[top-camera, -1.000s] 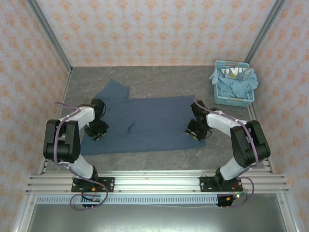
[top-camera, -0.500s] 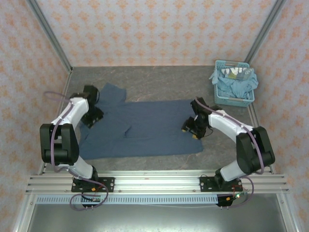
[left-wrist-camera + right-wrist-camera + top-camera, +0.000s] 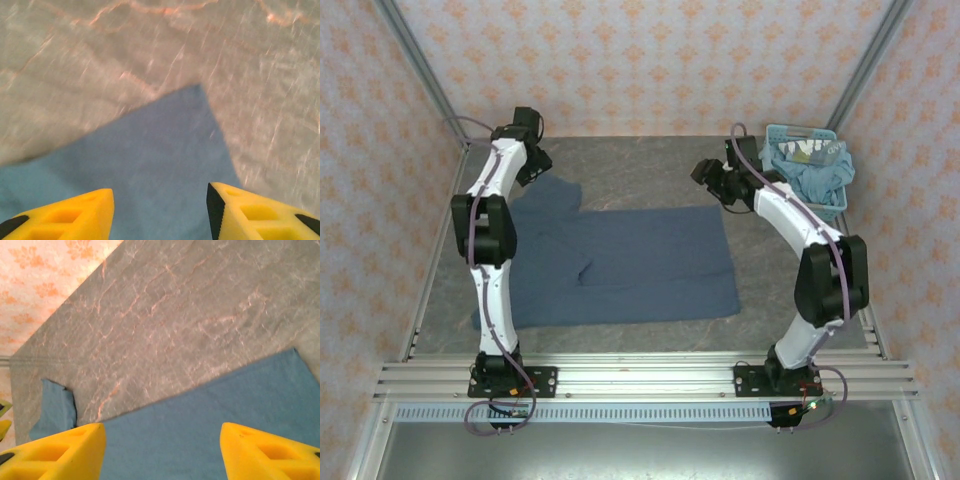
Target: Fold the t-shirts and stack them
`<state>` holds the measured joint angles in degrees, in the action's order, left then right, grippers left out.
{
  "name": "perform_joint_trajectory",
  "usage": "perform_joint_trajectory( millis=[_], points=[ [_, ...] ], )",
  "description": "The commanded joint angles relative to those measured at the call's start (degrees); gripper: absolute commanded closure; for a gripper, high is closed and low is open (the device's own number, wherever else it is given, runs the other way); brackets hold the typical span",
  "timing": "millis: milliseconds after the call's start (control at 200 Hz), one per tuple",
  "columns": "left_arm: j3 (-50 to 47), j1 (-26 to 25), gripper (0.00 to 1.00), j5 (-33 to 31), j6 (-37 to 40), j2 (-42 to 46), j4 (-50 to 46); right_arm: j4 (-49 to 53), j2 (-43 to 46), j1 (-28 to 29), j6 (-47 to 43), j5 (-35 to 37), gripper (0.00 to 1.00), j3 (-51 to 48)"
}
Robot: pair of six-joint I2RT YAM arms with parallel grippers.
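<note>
T-shirt [image 3: 620, 265] in dark slate-blue lies spread flat across the middle of the frame on the grey marbled table [image 3: 650, 160], one sleeve [image 3: 548, 195] poking out toward the upper left. It is flat and smoothed, which I judge leaves it ready for a fold. You have the left gripper [image 3: 533, 168] raised above that sleeve at the upper left. In its wrist view the yellow fingers [image 3: 75, 210] stand well apart with nothing between them, and the sleeve's corner lies on the table below. The right gripper [image 3: 710, 180] hangs above the garment's upper right corner, near the light-blue lattice basket [image 3: 802, 209]. Its jaws too are spread wide and empty, and its wrist view looks down on the cloth's far edge. Both arms hold no cloth and sit high, one over each far corner, so you seem placed to come down and take the left one first, while the right gripper waits. The lighter blue shirts [image 3: 815, 180] wait heaped in the basket at the upper right, clear of the working area. No folded stack is visible.
</note>
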<state>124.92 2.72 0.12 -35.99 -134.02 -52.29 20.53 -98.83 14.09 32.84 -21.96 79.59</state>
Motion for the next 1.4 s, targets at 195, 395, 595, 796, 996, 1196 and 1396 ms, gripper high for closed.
perform_joint_trajectory(
  millis=[195,395,595,796,996,1196,1396],
  points=[
    [24.8,0.6,0.42,-7.6,3.1,-18.2,-4.5,-0.5,-2.4,-1.1,-0.1,-3.4,0.38,4.6],
    [26.9,0.5,0.35,-5.5,2.2,-23.2,0.2,-1.3,0.7,-1.1,0.4,-3.6,0.38,0.6],
    [30.5,-1.6,0.35,-4.0,4.1,-26.7,-4.6,-3.0,2.7,-1.1,1.6,-3.7,0.38,-3.8],
    [30.4,-2.3,0.38,-4.1,2.5,-28.3,-13.4,-3.5,2.0,-1.3,2.2,-3.8,0.38,-3.7],
    [30.9,-2.1,0.62,-0.9,1.4,-28.1,-16.1,-3.4,1.3,-1.2,2.3,-3.9,0.38,-2.7],
    [29.8,-3.3,0.83,0.4,3.0,-27.4,-17.6,-3.2,0.9,-1.3,2.2,-3.0,0.38,-3.4],
    [28.1,-3.9,1.00,-1.2,2.9,-23.2,-16.8,2.8,-2.3,-1.6,0.1,3.3,0.39,-0.7]
  ],
)
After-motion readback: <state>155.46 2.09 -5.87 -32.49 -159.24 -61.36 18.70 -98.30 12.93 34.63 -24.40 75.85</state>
